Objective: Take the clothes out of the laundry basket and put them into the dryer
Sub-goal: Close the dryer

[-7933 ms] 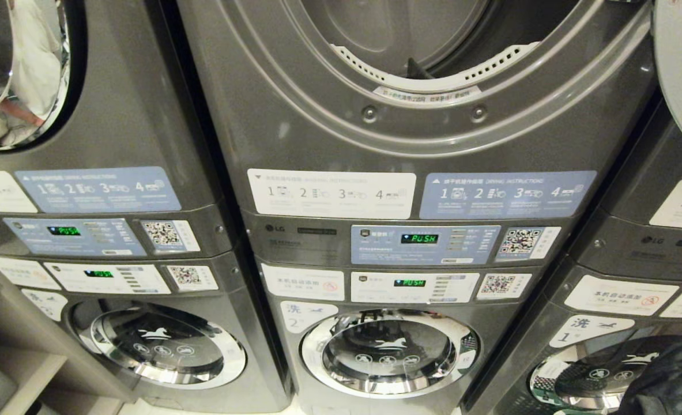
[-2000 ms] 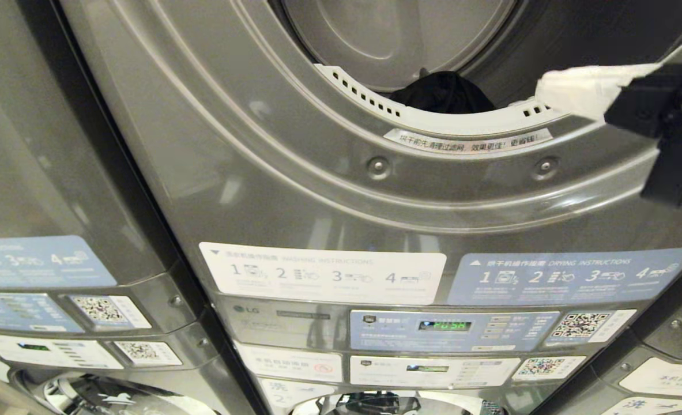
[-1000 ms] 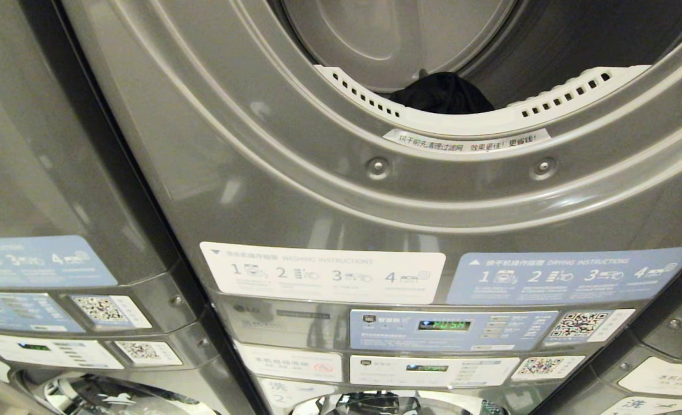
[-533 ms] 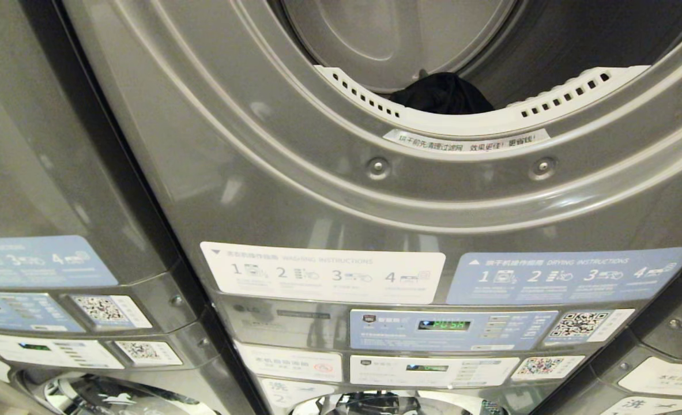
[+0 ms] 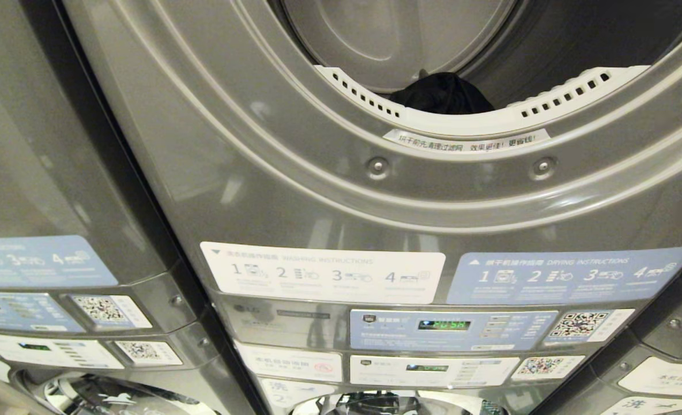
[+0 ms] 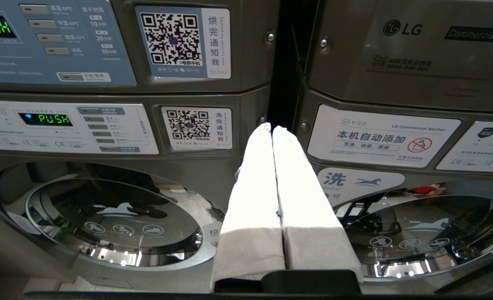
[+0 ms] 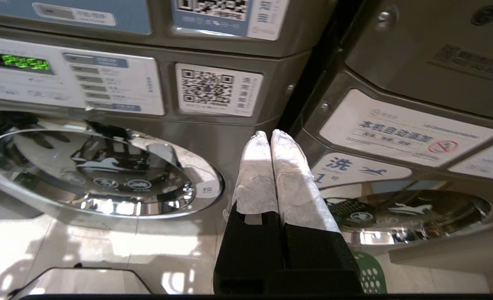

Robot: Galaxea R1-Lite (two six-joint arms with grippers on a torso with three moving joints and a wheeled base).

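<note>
The right gripper [image 7: 270,133] is squeezed tight with nothing in it; its two white-wrapped fingers [image 7: 256,175] press flat together. It hangs low in front of the machines, pointing at the gap between two washers. Beside it is a round shiny washer door [image 7: 100,173], and a bit of green basket [image 7: 365,273] with holes peeks out at the edge of the right wrist view (most of it is hidden).

The left gripper [image 6: 271,127] is pinched together too and holds nothing. It points at the dark gap between two stacked machines, near a QR sticker [image 6: 196,127] and a green "PUSH" light [image 6: 54,119].

In the head view no arm shows. The dryer [image 5: 375,190] fills the picture, with its round opening at the top. A dark cloth [image 5: 441,95] lies inside the drum, just behind the white vent strip [image 5: 467,118]. Below are the instruction stickers [image 5: 323,272] and a control panel [image 5: 450,329].
</note>
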